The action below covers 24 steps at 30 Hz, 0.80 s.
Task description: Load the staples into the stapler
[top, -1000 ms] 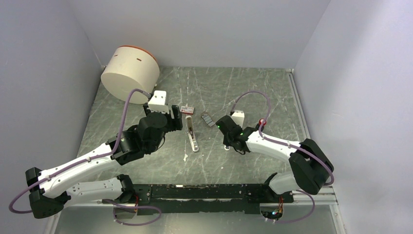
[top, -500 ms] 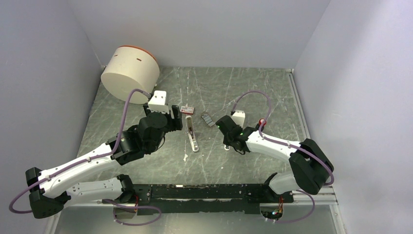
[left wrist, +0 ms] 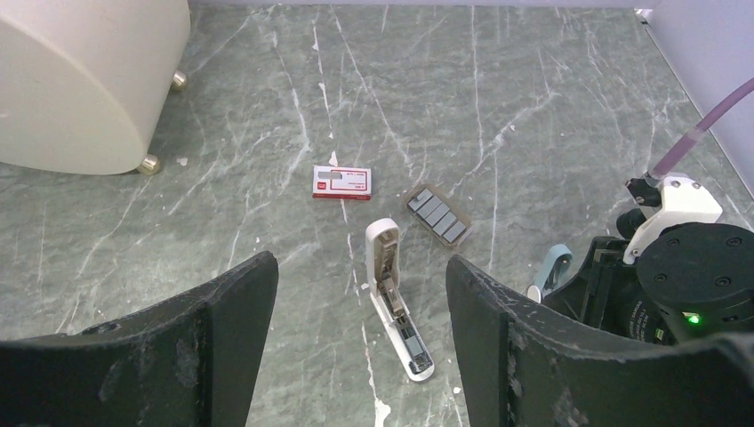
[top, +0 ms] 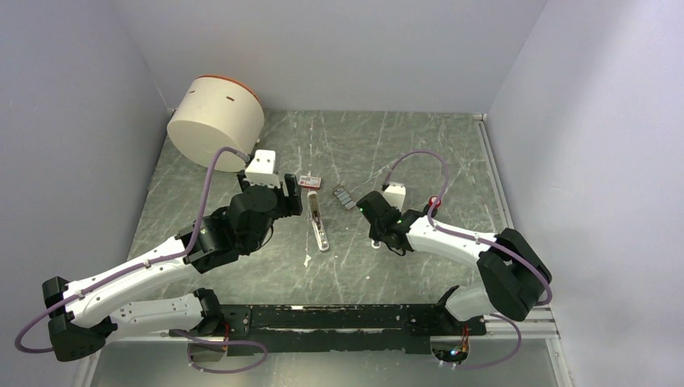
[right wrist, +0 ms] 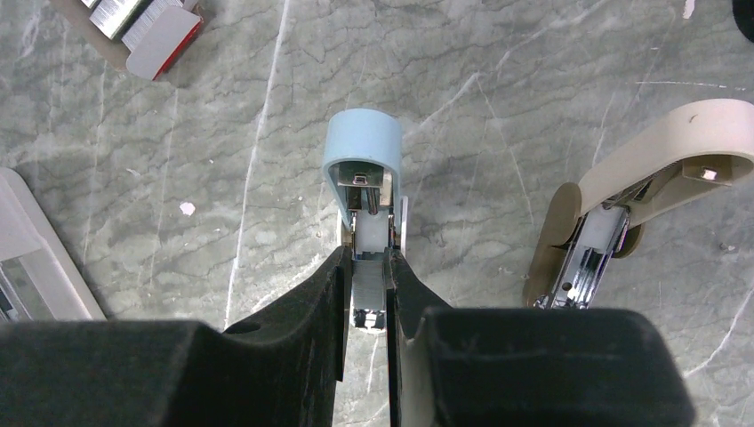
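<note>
The stapler (top: 319, 226) is a slim white bar lying opened flat on the table; in the left wrist view (left wrist: 398, 313) its channel faces up. The staples (top: 308, 181), a red box with a white label (left wrist: 341, 181), lie just beyond it. My left gripper (top: 289, 198) is open and empty (left wrist: 360, 277), left of and short of the stapler. My right gripper (top: 377, 239) is right of the stapler. Its jaws (right wrist: 367, 267) are shut on a grey staple strip (right wrist: 369, 286) sitting in the channel of a small light-blue stapler (right wrist: 360, 160).
A tray of grey staple strips (top: 344, 197) lies right of the red box (left wrist: 437, 215). A beige opened stapler (right wrist: 640, 182) lies right of the blue one. A large cream round container (top: 215, 121) stands at the back left. Walls enclose the table.
</note>
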{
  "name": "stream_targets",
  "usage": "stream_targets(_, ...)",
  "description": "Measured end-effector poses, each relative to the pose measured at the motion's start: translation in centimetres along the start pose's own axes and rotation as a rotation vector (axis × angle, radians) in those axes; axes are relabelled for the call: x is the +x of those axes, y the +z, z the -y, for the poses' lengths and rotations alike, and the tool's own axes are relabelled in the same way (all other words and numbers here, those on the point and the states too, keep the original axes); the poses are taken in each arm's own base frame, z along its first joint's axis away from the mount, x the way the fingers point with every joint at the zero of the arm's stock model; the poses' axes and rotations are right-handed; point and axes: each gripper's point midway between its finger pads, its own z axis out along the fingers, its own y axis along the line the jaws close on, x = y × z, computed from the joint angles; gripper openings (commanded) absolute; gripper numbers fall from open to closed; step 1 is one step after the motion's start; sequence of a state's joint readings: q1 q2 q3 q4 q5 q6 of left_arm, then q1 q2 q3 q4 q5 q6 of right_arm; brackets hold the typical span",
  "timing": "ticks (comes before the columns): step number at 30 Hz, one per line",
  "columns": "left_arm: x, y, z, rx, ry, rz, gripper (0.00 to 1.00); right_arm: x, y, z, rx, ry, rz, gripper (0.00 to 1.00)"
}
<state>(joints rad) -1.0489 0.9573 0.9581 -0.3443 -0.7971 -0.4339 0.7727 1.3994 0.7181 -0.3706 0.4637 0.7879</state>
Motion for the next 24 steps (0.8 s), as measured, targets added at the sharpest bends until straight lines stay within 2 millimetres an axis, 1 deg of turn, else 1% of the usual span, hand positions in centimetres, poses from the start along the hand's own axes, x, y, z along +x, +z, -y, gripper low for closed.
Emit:
stream_targets(11,0.02,0.0,0.0,0.0,0.0,0.0,0.74,0.2,0.13,0.06,0.004,-0.01,-0.006,0.21)
stream_targets(24,0.16,0.03,-0.04,-0.001,0.003,-0.002,0.74,0.87,0.09,0.04,-0.008,-0.024,-0.023,0.24)
